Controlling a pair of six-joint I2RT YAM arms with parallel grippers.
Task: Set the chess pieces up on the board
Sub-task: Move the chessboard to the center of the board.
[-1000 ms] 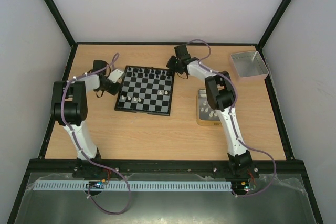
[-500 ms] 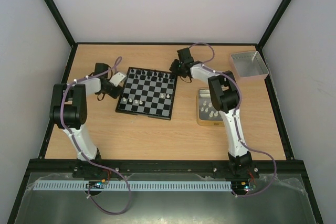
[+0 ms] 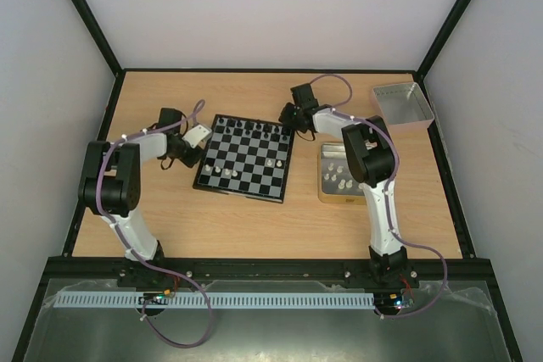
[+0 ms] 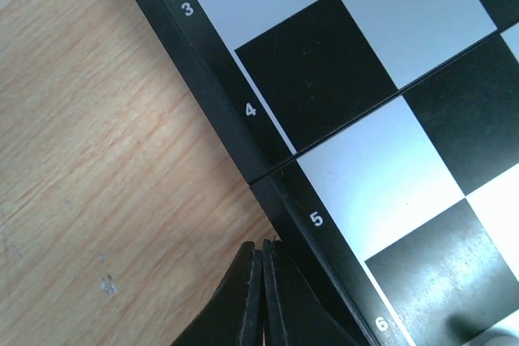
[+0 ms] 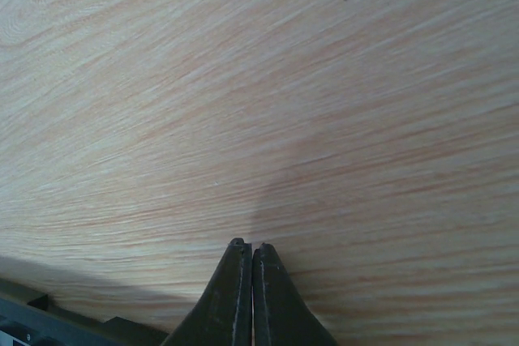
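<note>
The small checkered board (image 3: 246, 158) lies mid-table, turned slightly. Black pieces (image 3: 253, 127) stand along its far row; a few white pieces (image 3: 222, 172) stand near its front, one (image 3: 270, 163) to the right. My left gripper (image 3: 193, 150) is shut and empty, its tips (image 4: 261, 247) against the board's black left rim (image 4: 243, 131) by the numeral 5. My right gripper (image 3: 288, 118) is shut and empty at the board's far right corner; its wrist view shows the tips (image 5: 246, 245) over bare wood.
A tan-rimmed tray (image 3: 342, 174) holding several white pieces sits right of the board. A grey metal tray (image 3: 401, 105) stands at the far right. Black frame rails edge the table.
The board has slid right and toward the front, rotating a little. Both grippers moved right with it, staying at its left edge and far right corner.
</note>
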